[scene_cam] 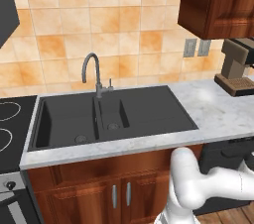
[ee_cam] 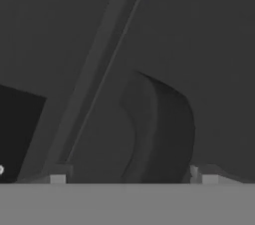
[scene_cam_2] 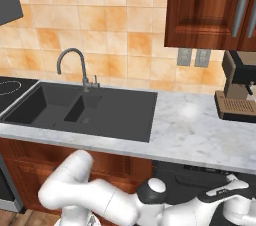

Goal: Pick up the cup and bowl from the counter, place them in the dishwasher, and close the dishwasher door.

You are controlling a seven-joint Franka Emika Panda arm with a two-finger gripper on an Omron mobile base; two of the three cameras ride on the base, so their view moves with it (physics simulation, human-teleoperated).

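marbled white-grey counter [scene_cam: 218, 114] holds a dark double sink; black dishwasher [scene_cam_2: 192, 180] below.

Place: home kitchen
Landmark: dark double sink [scene_cam: 116, 116] set in the marbled counter [scene_cam: 218, 114]
Behind sink: faucet [scene_cam: 93, 72], orange tiled wall [scene_cam: 119, 25]
Left of sink: stove [scene_cam: 10, 129]
Below sink: reddish wooden cabinets [scene_cam: 99, 191]
Right of sink: coffee machine [scene_cam_2: 240, 92]

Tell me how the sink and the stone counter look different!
The sink is dark grey, almost black; the counter is pale white-grey with marbled streaks. The sink dips down into hollow basins; the counter is flat on top. The sink has a curved faucet standing behind it; the counter carries a brown coffee machine at its far right. Both sit level above the reddish wooden cabinets.
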